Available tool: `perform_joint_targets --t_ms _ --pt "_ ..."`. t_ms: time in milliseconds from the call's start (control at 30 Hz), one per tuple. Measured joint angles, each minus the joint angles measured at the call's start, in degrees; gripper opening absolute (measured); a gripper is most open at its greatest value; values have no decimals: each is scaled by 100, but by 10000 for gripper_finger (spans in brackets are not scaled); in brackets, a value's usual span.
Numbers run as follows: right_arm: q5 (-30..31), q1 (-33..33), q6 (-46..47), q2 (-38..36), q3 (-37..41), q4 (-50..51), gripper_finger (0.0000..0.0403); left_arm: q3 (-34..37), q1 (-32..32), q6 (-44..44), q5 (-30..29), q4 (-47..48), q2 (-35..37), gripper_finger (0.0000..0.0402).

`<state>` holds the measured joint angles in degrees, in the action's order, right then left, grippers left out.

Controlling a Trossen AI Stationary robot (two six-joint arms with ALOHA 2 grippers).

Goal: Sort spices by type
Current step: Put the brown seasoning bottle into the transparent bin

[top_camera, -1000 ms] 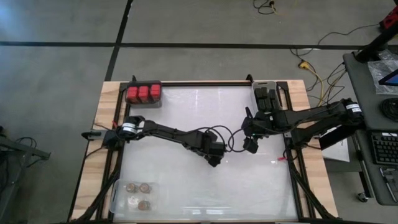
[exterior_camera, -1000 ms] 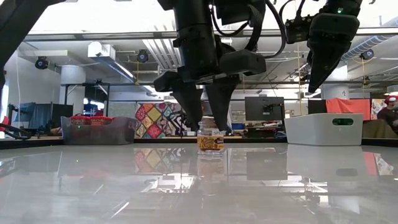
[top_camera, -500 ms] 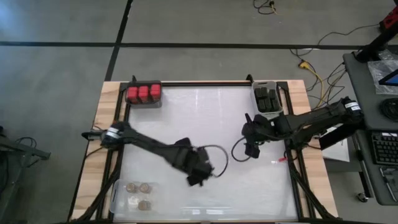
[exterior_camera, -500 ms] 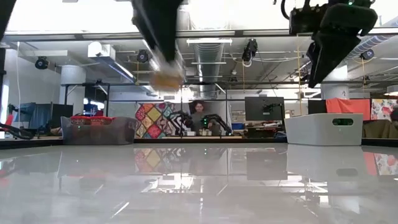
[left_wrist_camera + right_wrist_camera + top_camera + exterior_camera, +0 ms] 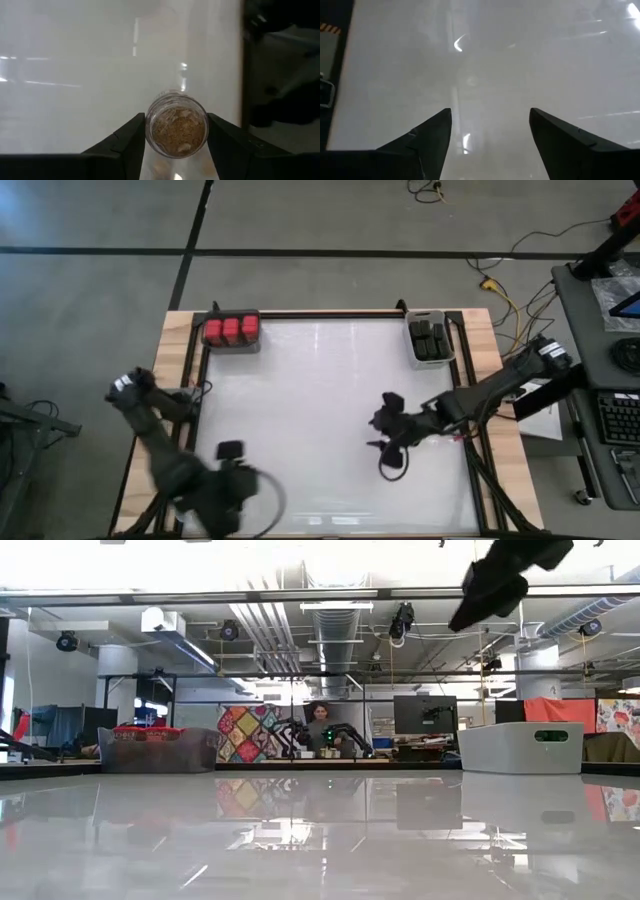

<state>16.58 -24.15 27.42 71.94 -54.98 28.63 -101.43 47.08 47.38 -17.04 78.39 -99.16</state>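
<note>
My left gripper (image 5: 228,485) is over the table's near left corner, shut on a round tan-topped jar (image 5: 176,131). Arm and gripper cover the spot below them in the high view. Three red blocky spices (image 5: 231,330) sit in a bin at the far left corner. Black blocky ones (image 5: 430,340) fill a grey bin at the far right corner. My right gripper (image 5: 390,458) hangs open and empty over the table's right half, nearer the near edge; its wrist view shows only bare tabletop between the fingers (image 5: 427,137). My left gripper pinches the round jar by its side wall (image 5: 150,132) between the two fingers (image 5: 131,142), one on each side. The fingers point down from above, so the wrist view looks onto the jar's tan top. The jar stands upright in the hold, above the table.
The white tabletop (image 5: 320,400) is bare between the bins. A black frame rail (image 5: 245,75) runs along the table edge beside the held jar. In the low view a grey bin (image 5: 520,747) and a clear bin (image 5: 158,750) stand at the far edge, and a person sits beyond.
My left gripper stood around the jar in the table's middle, took hold, lifted it clear and swung it fast toward the near left corner. My right gripper moved from beside the grey bin toward the near edge, staying open.
</note>
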Motion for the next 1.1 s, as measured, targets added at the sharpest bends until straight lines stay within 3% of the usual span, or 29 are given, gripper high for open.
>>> perform_joint_targets --t_ms 167,300,700,1100 --pt "209 -234 147 911 -747 -67 254 649 949 1100 11 10 395 169" --pt "254 -372 151 1716 -1567 -70 261 1019 1439 1387 222 4 449 169" --pt "304 -970 790 3563 -3582 -29 266 1740 2067 1979 813 -607 404 169" --pt "306 -1374 1586 4244 -4313 158 267 2760 2231 1672 821 -1534 411 169"
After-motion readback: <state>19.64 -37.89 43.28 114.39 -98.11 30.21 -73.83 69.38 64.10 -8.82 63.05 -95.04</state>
